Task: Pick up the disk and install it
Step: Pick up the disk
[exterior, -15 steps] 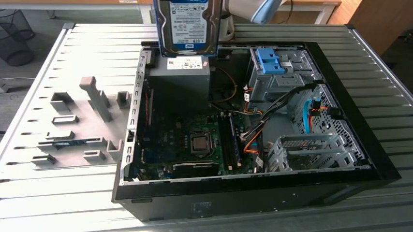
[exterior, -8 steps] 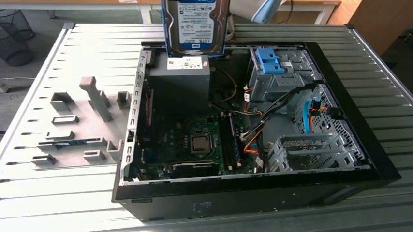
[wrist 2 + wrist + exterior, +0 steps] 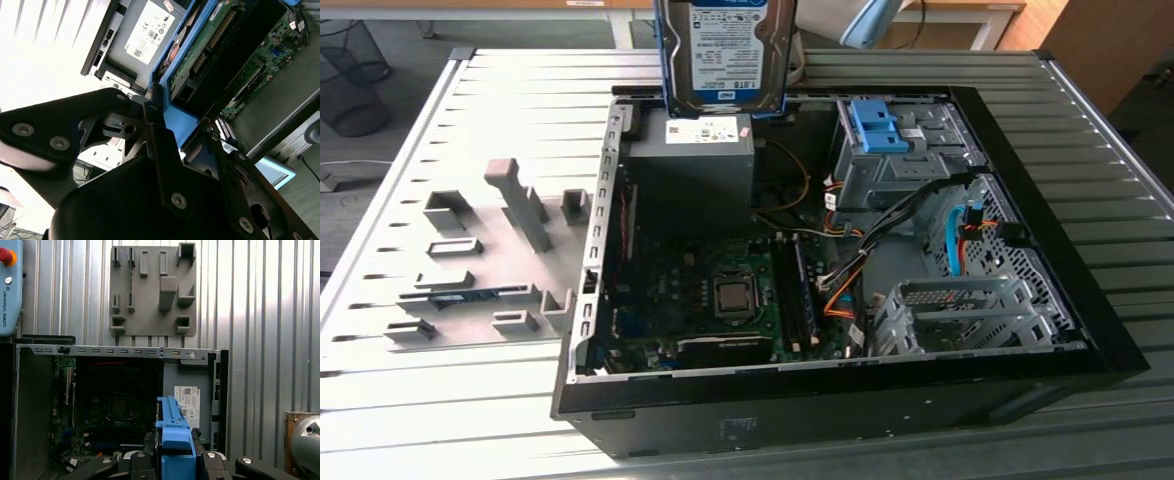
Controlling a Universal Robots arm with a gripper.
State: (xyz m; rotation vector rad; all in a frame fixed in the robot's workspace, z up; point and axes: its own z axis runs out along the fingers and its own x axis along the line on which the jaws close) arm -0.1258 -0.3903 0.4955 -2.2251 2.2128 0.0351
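The disk (image 3: 724,50) hangs upright in the air over the back edge of the open computer case (image 3: 1107,330), just above the grey power-supply box (image 3: 691,170). Its white-and-blue label faces the exterior camera, and a blue bracket runs along its edges. In both wrist views the black gripper (image 3: 180,125) (image 3: 174,450) is shut on the disk, one finger on each side of the blue bracket (image 3: 174,427). The disk's green circuit board (image 3: 200,50) faces the second wrist camera. Below it lies the power-supply box (image 3: 150,30) (image 3: 187,397) with its white sticker.
A bare blue bracket (image 3: 878,125) sits in the drive bay at the case's back right. A metal drive cage (image 3: 961,310) stands at the front right, the motherboard (image 3: 720,295) and cables in the middle. A grey fixture plate (image 3: 480,250) lies on the slatted table, at the exterior view's left.
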